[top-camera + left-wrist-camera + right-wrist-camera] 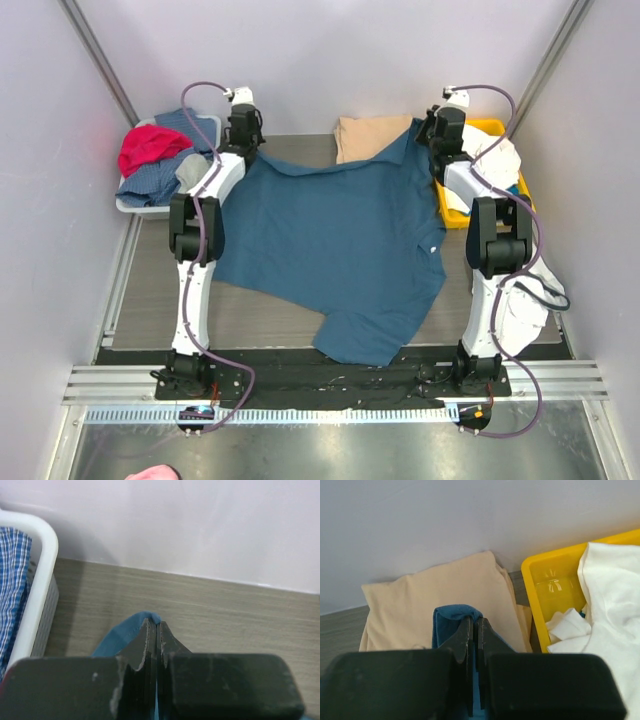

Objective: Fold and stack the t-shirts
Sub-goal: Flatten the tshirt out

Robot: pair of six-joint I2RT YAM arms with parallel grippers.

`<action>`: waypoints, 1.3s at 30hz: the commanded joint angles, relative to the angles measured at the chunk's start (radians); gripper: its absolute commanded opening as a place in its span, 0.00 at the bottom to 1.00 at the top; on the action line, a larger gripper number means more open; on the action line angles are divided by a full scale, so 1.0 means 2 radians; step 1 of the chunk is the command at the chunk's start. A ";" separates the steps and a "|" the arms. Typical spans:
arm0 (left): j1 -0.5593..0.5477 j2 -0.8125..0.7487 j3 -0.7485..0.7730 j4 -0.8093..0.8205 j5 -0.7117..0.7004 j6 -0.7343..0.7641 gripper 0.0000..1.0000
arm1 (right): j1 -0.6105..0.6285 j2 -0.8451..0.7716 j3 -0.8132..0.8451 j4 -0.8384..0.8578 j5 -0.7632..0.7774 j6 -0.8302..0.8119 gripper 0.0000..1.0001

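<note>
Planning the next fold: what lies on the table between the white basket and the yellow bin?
Top view: the spread blue shirt, and the folded tan shirt at its far edge.

we are extending our white-and-black jointed left arm (195, 225) and right arm (497, 240) forward, elbows raised. our black two-finger left gripper (154, 625) and right gripper (472, 621) are each clamping a fold of the dark teal-blue cloth t-shirt (330, 240), jaws pressed together.

The teal-blue t-shirt (330, 250) was soft matt cloth, as was the folded tan t-shirt (435, 600) at twelve o'clock. The table (225, 610) looked like matt grey wood grain. The bin (545, 575) at two o'clock was glossy yellow plastic; the basket (42, 580) at ten o'clock, smooth white plastic.
</note>
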 commanded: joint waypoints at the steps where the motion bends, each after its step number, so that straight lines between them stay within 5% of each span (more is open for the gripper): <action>1: 0.002 0.030 0.068 0.019 -0.023 0.014 0.00 | -0.009 0.029 0.058 0.041 0.015 0.021 0.01; 22: 0.006 0.086 0.105 0.059 -0.119 0.018 0.00 | -0.020 0.075 0.103 0.002 0.089 0.028 0.01; 24: 0.008 0.087 0.105 0.062 -0.126 0.022 0.01 | -0.020 0.078 0.106 -0.001 0.088 0.027 0.13; 27: 0.009 0.082 0.100 0.071 -0.137 0.025 0.16 | -0.022 0.076 0.106 0.000 0.087 0.025 0.37; 28: 0.009 0.081 0.098 0.075 -0.140 0.027 0.36 | -0.023 0.074 0.107 0.000 0.083 0.025 0.42; 34: 0.009 0.025 0.063 0.101 -0.146 0.024 0.96 | -0.026 0.039 0.107 0.001 0.066 0.016 0.62; 39: 0.006 -0.057 -0.003 0.093 -0.122 0.003 1.00 | -0.026 -0.020 0.080 -0.031 0.028 0.023 0.64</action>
